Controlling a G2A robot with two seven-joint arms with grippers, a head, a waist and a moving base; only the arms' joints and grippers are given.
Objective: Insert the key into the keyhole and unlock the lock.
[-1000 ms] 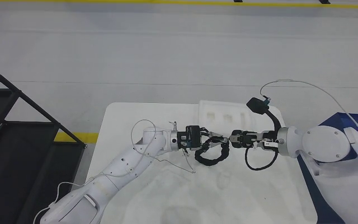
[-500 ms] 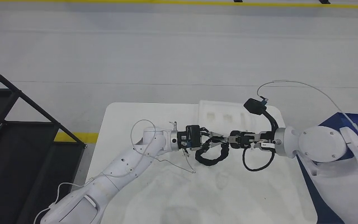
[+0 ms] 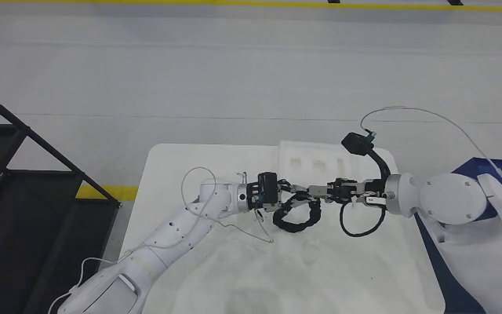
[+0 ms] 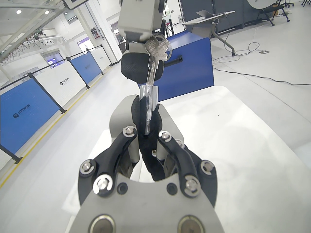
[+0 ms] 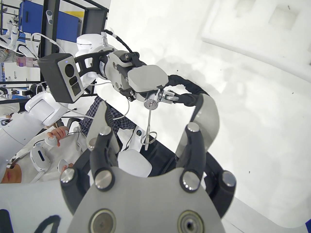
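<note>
The key is seen seated by its blade in the keyhole of the lock, so the insertion is judged done. The cable's end appears to be seated in the chrome body, so the turn that frees it is judged not yet made. The lock is pinched by its chrome body and black cable between the fingers of the left gripper, which are pressed together on it. The keyhole end is held just beyond their tips and is pointed at the other arm. The key's head and its ring are found between the fingers of the right gripper, which are spread wide; whether either finger touches the key cannot be told. Both arms are stretched toward each other above the table, with the wrists roughly in line. The lock's cable loop is seen just beside the two grippers, and a white foam tray lies near them on the far side.
</note>
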